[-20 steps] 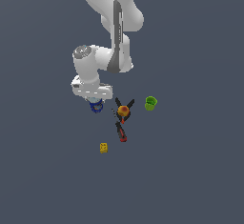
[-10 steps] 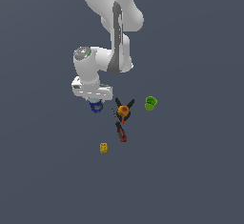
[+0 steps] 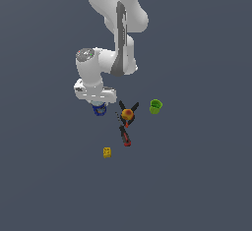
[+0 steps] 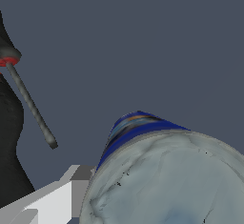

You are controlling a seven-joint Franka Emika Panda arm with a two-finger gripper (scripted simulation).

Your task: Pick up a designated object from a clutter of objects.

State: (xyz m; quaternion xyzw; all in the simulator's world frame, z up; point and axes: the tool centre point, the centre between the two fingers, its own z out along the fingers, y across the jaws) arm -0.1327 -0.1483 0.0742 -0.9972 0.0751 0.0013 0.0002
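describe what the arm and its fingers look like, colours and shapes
The arm is glossy white with rounded, bulbous links and a dark grey strip running down the forearm. The wrist joint ends in a pale grey disc-shaped cap. Below sits a flat, boxy white hand. In the wrist view one finger shows as a white block with a grey tip. No cables visible.

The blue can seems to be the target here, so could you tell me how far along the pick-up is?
Done: the pincer is down over the blue can, whose pale top fills the lower right of the wrist view. In hand: the grasp; one finger lies beside the can, but closure cannot be judged. Left: lifting it clear of the orange ball and green cup.
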